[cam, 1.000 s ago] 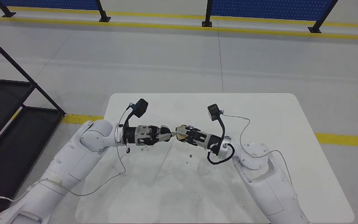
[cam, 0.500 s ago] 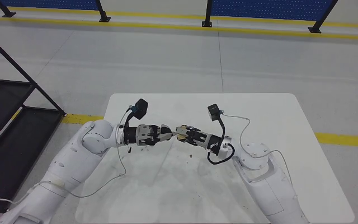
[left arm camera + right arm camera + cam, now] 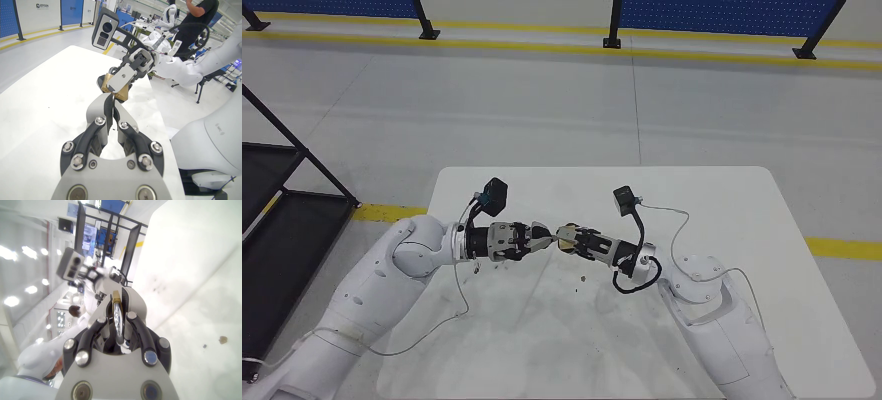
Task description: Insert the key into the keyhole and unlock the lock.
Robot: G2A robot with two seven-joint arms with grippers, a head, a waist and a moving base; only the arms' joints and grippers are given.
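Above the middle of the white table (image 3: 692, 200) my two grippers meet tip to tip. My right gripper (image 3: 569, 238) (image 3: 116, 294) is shut on a brass padlock (image 3: 122, 93) (image 3: 116, 300), whose silver shackle (image 3: 118, 323) lies back between its fingers. My left gripper (image 3: 540, 239) (image 3: 111, 101) is shut on the key (image 3: 113, 97), a thin metal blade sticking out from between its black pads. The key's tip touches the padlock's end face. How deep it sits in the keyhole is hidden.
A black rack (image 3: 272, 220) stands on the floor to the left of the table. A small brown crumb (image 3: 223, 339) and a few dark specks lie on the tabletop under the arms. The table's far and right parts are bare.
My left arm has edged slightly toward the padlock, its wrist turning a little. The right arm with the padlock has kept still.
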